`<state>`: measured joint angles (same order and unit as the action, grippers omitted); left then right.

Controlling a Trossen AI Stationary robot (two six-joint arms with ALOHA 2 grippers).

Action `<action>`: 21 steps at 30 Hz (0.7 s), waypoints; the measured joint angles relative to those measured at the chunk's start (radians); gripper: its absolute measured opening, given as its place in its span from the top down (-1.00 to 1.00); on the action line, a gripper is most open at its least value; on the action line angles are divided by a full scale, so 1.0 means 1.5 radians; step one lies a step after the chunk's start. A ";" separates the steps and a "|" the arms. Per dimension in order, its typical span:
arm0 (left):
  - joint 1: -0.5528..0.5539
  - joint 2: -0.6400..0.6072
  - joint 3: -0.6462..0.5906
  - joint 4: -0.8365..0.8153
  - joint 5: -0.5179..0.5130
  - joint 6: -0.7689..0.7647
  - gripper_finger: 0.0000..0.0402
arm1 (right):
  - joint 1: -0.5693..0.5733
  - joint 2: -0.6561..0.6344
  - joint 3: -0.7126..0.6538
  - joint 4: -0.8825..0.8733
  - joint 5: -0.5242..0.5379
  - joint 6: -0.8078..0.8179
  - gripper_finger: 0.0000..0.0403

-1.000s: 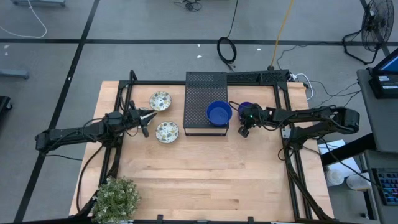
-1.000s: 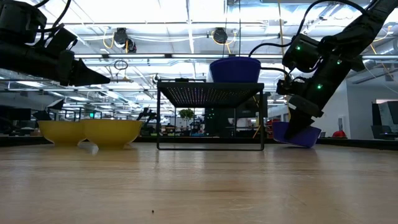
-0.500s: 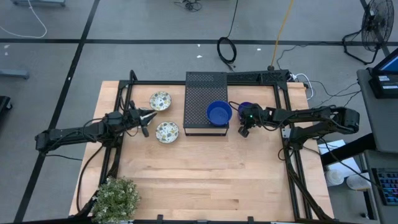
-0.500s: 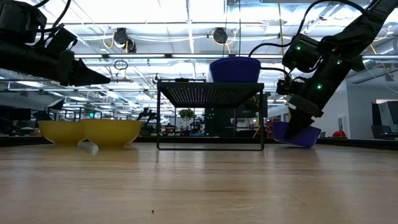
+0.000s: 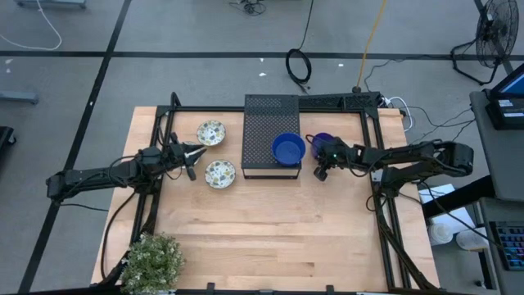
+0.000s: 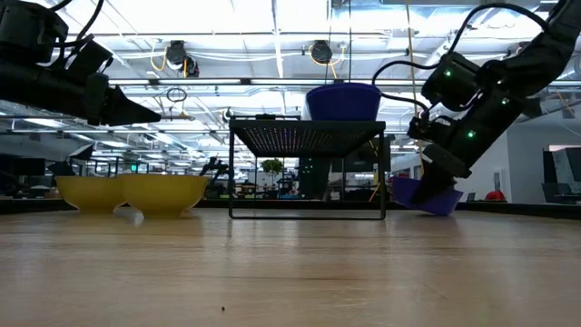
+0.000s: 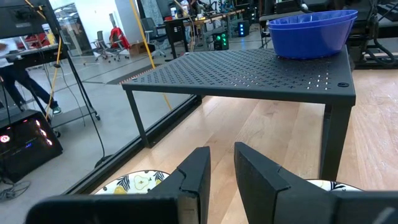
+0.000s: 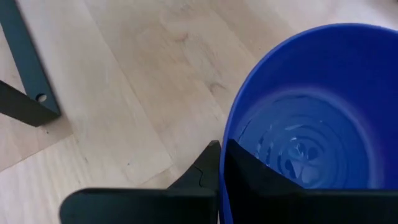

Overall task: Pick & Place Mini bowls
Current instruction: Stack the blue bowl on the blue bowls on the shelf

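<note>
Overhead, the wooden table [image 5: 262, 246] sits on grey floor; right gripper [image 5: 321, 173] pinches a blue bowl [image 5: 324, 142], left gripper [image 5: 199, 150] slightly parted.

High view overhead; low view table-level; both share perforated box [image 5: 272, 135].

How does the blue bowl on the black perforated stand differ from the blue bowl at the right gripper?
The bowl on the stand sits level and free on the black perforated stand. The bowl at the right gripper is down by the table, tilted, its rim pinched by the shut right gripper. Both are glossy blue and similar in size.
</note>
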<state>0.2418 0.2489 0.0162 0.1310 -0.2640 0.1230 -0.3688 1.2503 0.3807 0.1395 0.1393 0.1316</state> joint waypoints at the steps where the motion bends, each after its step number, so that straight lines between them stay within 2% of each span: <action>1: 0.000 0.000 0.000 0.000 0.000 0.000 0.62 | -0.002 0.000 0.000 0.003 -0.001 -0.004 0.98; 7: 0.000 0.000 0.000 0.000 0.000 0.000 0.62 | -0.012 0.000 -0.001 0.010 0.007 -0.014 0.98; 13: 0.000 0.000 0.000 0.000 0.000 0.000 0.62 | -0.012 0.001 -0.002 0.015 0.095 -0.033 0.98; 21: 0.000 0.000 0.000 0.000 0.000 0.000 0.62 | -0.012 0.001 -0.002 0.131 0.143 -0.093 0.98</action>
<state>0.2419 0.2486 0.0159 0.1314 -0.2638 0.1230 -0.3866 1.2514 0.3782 0.3365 0.3538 -0.0082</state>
